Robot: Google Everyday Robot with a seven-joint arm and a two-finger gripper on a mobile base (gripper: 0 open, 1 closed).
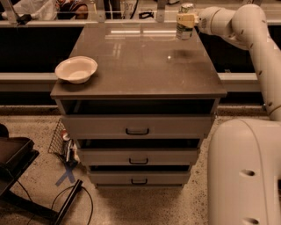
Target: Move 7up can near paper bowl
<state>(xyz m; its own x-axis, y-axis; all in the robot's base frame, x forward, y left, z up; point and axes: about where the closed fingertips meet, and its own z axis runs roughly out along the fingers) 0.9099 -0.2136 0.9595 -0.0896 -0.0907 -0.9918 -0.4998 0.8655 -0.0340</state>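
The 7up can (186, 9), white and green with a silver top, is held in the air above the far right corner of the grey-brown tabletop (145, 66). My gripper (184, 20) reaches in from the right and is shut around the can's middle, hiding part of its side. The paper bowl (76, 69), shallow and off-white, sits on the tabletop near its front left corner, far from the can.
The tabletop belongs to a drawer cabinet with three closed drawers (137, 127). My white arm (254, 39) runs along the right side and my base (243, 171) stands at the lower right. A railing (109, 21) lies behind the table. Cables and a wire basket (61, 143) lie on the floor at left.
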